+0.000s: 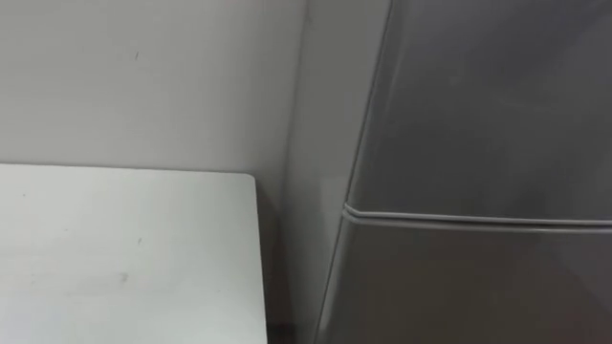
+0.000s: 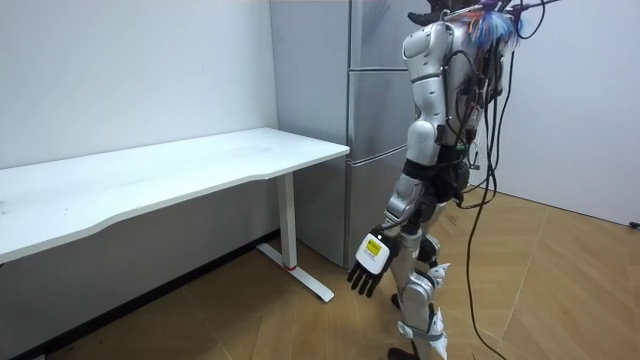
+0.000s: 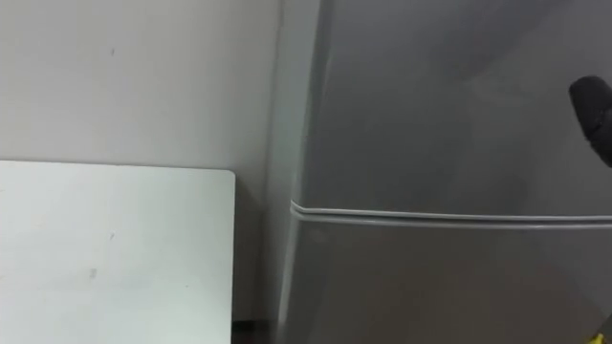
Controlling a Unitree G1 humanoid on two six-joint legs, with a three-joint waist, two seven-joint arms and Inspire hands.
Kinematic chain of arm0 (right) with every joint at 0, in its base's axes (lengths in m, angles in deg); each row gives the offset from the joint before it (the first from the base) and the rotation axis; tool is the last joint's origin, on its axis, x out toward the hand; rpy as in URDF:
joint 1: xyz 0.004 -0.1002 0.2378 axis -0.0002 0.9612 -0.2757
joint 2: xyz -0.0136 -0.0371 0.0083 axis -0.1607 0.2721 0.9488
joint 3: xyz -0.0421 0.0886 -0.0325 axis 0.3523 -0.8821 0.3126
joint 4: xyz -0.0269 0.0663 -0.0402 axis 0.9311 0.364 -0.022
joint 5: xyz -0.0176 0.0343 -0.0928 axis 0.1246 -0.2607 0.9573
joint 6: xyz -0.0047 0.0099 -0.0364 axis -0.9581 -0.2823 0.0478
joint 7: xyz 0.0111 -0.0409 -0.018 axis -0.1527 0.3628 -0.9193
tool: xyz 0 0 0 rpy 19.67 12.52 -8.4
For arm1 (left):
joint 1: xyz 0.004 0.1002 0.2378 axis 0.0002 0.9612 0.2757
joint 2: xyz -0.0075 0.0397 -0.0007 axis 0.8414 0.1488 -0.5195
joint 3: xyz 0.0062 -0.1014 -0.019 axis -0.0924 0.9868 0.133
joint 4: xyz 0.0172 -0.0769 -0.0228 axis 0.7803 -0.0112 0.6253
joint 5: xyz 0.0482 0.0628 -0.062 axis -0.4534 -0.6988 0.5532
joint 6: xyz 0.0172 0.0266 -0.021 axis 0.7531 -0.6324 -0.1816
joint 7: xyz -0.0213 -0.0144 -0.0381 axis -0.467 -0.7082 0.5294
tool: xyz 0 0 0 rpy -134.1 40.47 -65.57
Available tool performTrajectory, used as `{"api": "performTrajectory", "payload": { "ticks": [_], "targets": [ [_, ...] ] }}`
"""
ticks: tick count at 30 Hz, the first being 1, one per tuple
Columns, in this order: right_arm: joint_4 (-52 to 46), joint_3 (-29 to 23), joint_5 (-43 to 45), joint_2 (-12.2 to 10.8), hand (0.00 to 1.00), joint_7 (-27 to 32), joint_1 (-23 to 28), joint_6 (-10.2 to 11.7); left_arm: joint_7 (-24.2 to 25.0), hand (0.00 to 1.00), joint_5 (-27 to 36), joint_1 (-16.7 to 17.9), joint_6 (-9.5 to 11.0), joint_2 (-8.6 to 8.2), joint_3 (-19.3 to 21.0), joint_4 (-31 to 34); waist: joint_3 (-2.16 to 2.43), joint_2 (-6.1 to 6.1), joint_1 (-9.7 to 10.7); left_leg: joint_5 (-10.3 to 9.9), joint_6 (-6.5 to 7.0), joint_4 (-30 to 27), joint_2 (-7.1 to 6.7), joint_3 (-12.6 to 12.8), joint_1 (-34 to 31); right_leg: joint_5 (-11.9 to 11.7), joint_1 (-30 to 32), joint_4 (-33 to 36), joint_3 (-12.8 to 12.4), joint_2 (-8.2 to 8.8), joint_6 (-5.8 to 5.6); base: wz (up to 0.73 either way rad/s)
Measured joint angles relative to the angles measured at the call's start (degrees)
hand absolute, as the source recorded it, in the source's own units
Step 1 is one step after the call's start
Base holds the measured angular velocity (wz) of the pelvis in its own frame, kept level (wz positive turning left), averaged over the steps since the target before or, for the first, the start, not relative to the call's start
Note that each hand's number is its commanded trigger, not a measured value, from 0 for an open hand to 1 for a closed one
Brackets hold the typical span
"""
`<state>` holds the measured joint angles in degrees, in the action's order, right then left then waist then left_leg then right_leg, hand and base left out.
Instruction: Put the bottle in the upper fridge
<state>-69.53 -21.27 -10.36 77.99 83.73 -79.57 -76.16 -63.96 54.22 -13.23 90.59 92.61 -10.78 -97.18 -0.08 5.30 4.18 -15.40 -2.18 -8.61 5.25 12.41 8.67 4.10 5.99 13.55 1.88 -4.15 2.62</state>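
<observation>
Risks stalling at the shut upper door of the fridge point(image 1: 478, 115) or dropping the bottle, whereabouts impossible to tell, with left robot hand point(image 2: 368, 264) hanging slack and empty, right robot hand point(image 3: 595, 110) raised and open.

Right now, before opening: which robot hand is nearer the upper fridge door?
Right: the right robot hand is up in front of the upper fridge door; the left robot hand hangs low.

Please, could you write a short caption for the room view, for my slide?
Robot stands facing the closed fridge, next to the white table, its left hand hanging open at its side.
</observation>
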Motion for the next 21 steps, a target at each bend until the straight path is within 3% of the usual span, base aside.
{"api": "performTrajectory", "payload": {
  "ticks": [6,9,10,16,21],
  "targets": [
    [2.66,4.52,-4.47,-0.01,0.00,-6.68,-0.01,-0.01,1.23,0.00,-0.86,-0.09,-0.40,0.28,-0.76,-0.14,0.00,-0.02,-0.99,0.01,-0.01,-0.01,0.06,0.02,0.18,-0.05,-0.08,0.09,0.11,-0.10,0.08,0.00],
    [5.68,6.71,-8.37,-0.02,0.00,-11.01,-0.03,-1.12,2.28,0.00,-1.36,-0.60,-0.45,0.51,-0.86,-0.35,-0.15,0.11,-2.18,0.01,-0.01,0.00,0.02,-0.08,0.36,-0.05,-0.23,0.15,0.13,-0.08,0.07,0.00],
    [7.15,7.42,-8.52,-0.37,0.00,-11.92,0.02,-0.53,2.51,0.00,-1.49,-0.94,-0.73,0.76,-1.16,-0.64,-0.22,0.13,-2.91,0.00,0.00,-0.02,0.02,-0.22,0.40,-0.05,-0.37,0.09,0.28,-0.04,0.07,0.06],
    [12.95,8.39,-11.14,-3.31,0.00,-14.20,-2.83,3.23,2.18,0.00,-1.71,-2.05,-2.03,0.90,-2.38,-0.67,-0.32,-0.04,-2.90,-0.06,0.13,-0.36,0.01,-0.92,0.94,-0.41,-1.88,-1.03,1.53,0.42,0.07,0.04],
    [15.95,9.53,-10.97,-4.96,0.00,-14.71,-5.17,4.46,2.40,0.00,-1.76,-2.22,-3.48,1.06,-3.20,0.49,-0.31,-0.11,-2.93,-0.05,0.19,-0.94,-0.11,-1.16,0.86,-0.63,-2.10,-0.92,1.82,0.70,0.07,0.02]
  ]
}}
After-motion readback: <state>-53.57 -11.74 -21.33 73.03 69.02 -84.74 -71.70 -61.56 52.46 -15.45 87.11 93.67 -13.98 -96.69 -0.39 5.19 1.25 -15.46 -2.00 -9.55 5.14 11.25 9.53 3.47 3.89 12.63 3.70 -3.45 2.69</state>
